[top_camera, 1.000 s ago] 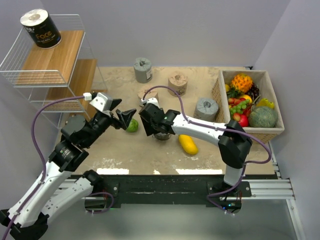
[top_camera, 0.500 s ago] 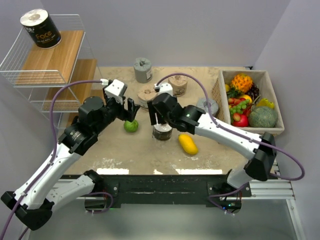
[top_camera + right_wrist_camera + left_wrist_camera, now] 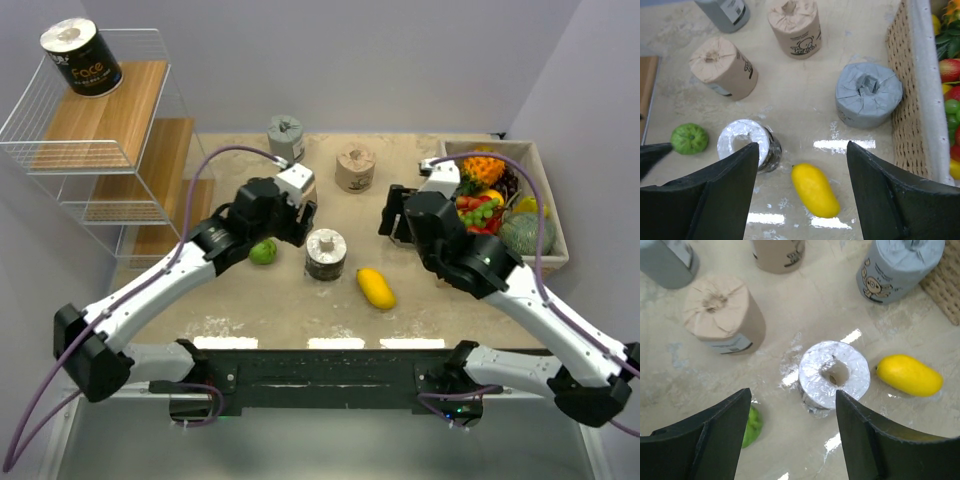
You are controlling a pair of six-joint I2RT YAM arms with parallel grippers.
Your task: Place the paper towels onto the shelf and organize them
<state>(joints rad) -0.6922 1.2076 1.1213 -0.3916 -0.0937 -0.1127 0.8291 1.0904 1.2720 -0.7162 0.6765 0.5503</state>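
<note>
A black-wrapped paper towel roll stands on end mid-table, its white cored end up. My left gripper hovers open just behind and left of it, nothing between its fingers. My right gripper hangs open to its right, empty. Two tan rolls and two grey rolls stand behind. Another black roll lies on the top of the white wire shelf at the far left.
A green lime lies left of the black roll and a yellow mango to its right front. A woven box of fruit stands along the right side, close to the near grey roll.
My right gripper has opened, left the black roll standing on the table and drawn back to the right. My left gripper has swung in over the table towards that roll.
</note>
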